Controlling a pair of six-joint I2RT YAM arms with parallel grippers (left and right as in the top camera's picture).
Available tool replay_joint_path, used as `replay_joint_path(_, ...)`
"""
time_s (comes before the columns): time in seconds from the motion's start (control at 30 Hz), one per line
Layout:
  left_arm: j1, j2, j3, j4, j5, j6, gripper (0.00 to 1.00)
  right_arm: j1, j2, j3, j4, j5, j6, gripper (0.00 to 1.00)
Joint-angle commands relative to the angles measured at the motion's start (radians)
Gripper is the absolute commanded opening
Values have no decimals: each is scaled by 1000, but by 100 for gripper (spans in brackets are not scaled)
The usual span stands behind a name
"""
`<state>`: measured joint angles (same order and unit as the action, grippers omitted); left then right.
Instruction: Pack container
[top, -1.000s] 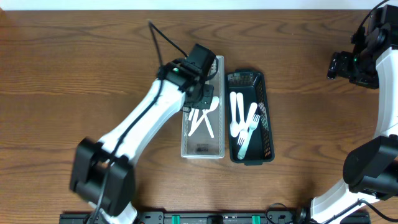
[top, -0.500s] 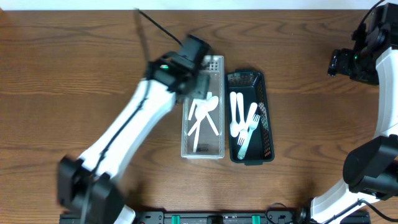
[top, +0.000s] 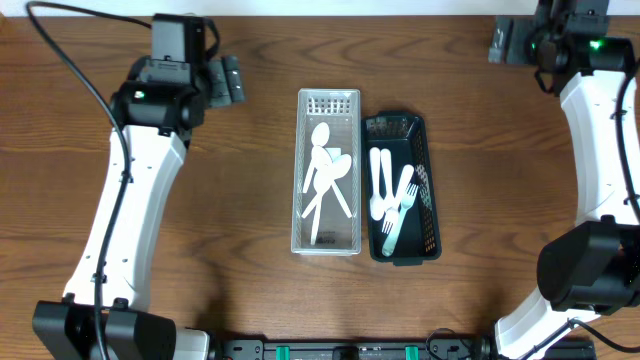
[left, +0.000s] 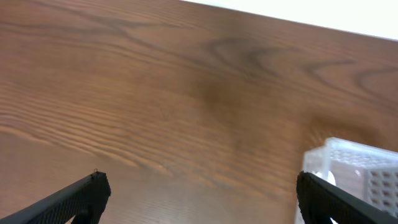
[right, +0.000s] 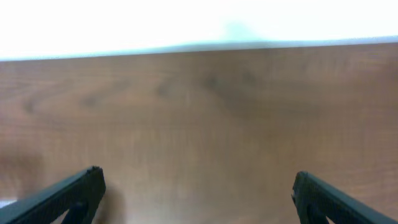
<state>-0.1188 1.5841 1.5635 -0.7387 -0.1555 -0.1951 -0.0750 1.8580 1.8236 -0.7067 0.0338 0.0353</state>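
Now: both arms at the far corners, two bins side by side mid-table

Broadly, the wooden table (top: 230, 250) fills the overhead view. The white left arm (top: 130, 210) reaches up its left side and the white right arm (top: 600, 130) up its right edge, both well apart from the bins.

At the table's middle stands a clear plastic container (top: 330, 103), long side running away from the robot. Touching its right wall is a dark mesh basket (top: 432, 200), set a little nearer the robot. One corner of the clear container also shows at the lower right of the left wrist view.

Inside the clear container lies a loose pile of white plastic cutlery (top: 325, 180), crossed over one another. The dark basket holds white spoons (top: 378, 180) and a white fork (top: 405, 195).

The left gripper (top: 228, 80) hangs over bare wood near the far left corner, its fingers (left: 74, 199) spread wide with nothing between them. The right gripper (top: 505, 40) sits at the far right edge, likewise spread and holding nothing.
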Motion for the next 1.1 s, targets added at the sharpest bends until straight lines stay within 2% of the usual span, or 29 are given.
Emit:
replay_joint_path(0.0,38,4,2,39,-18,53,98,0,-1,1,22,-22,-14,99)
replay_joint_path(0.23,77,-81,-43,1,-22,71,98,0,-40,-11,-105,-38,-14,99)
replay_joint_path(0.33,76,-189,-129,46,-22,71,98,0,-134,-84,-81,-37,-14,99)
replay_joint_path(0.43,76,-333,-278,128,-22,71,98,3,-283,-241,4,-37,-13,99)
replay_joint_path(0.67,74,-737,-759,370,-22,72,98,30,-681,-769,257,-30,-6,99)
replay_joint_path(0.77,74,-879,-932,445,-22,72,98,37,-811,-1003,436,-30,-6,99)
replay_joint_path(0.9,74,-967,-1123,580,-22,72,98,36,-816,-1247,758,59,-6,99)
replay_joint_path(1.0,74,-990,-1220,640,-21,72,98,37,-776,-1367,972,74,-7,99)
replay_joint_path(1.07,74,-995,-1244,643,-21,72,98,37,-773,-1389,1019,74,-7,99)
